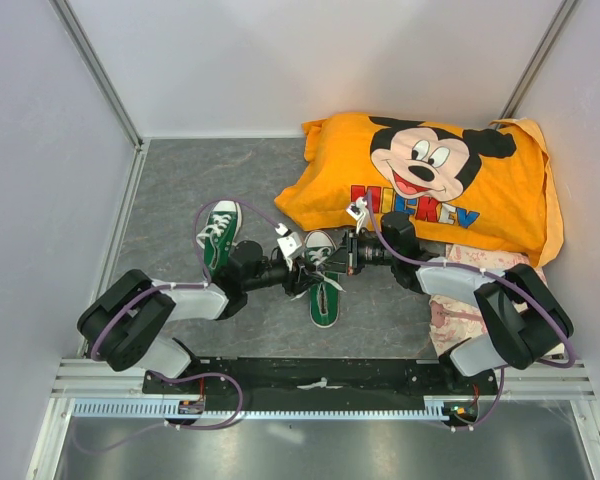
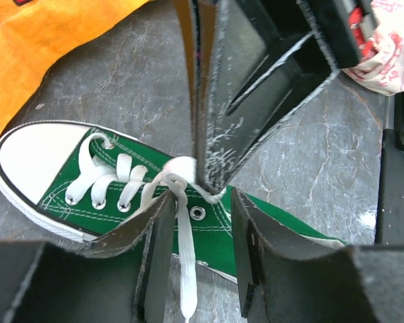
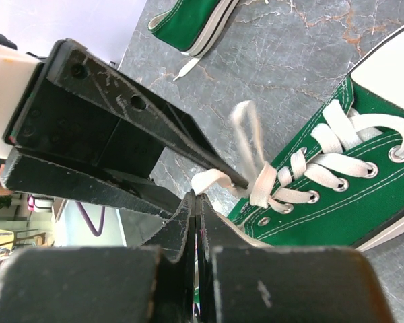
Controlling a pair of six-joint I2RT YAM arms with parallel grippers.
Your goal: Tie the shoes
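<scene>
Green shoe (image 1: pixel 324 298) w/ white toe cap is set mid-tabletop (image 1: pixel 180 170); lace (image 3: pixel 256 180) clenched by R fingers (image 3: pixel 182 229), L fingers (image 2: pixel 155 235) released. 2nd shoe (image 1: pixel 220 235), nearer left edge, shown overhead, not by L wrist.

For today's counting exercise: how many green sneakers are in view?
2. The first green sneaker lies left of centre in the top view. The second green sneaker lies at centre, lower in the frame. None appears hidden.

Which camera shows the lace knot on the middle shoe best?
Left wrist: the knot sits centred, sharp and mostly unblocked. Right wrist shows it side-on, with a blurred loop, next to the left gripper. Top external hides it where the left gripper and right gripper meet.
</scene>
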